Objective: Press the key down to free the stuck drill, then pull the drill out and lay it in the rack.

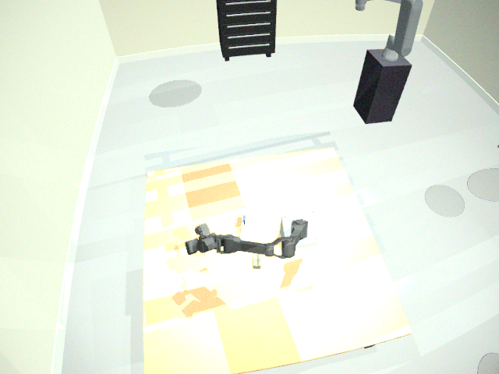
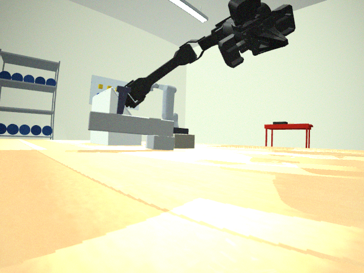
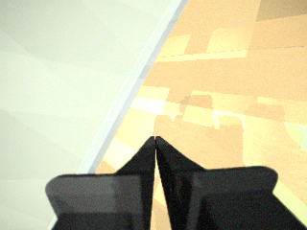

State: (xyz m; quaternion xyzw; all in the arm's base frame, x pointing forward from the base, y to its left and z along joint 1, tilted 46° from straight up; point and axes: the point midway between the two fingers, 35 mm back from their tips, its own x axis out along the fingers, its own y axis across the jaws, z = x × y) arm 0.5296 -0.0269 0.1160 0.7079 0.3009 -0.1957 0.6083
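The arm's jaws (image 1: 192, 240) (image 2: 272, 48) are pressed together on nothing, so going for the drill like this could just bump it, honestly.

Counter (image 1: 257, 342) (image 2: 176, 182) (image 3: 216, 72): open air left above its near part in the exterior view. Grey beam (image 2: 131, 123): low passage blocked at that height. White block (image 2: 104, 101): stood behind the beam, way obstructed. Dark upright piece (image 2: 121, 99): wedged room beside the block, narrowed.
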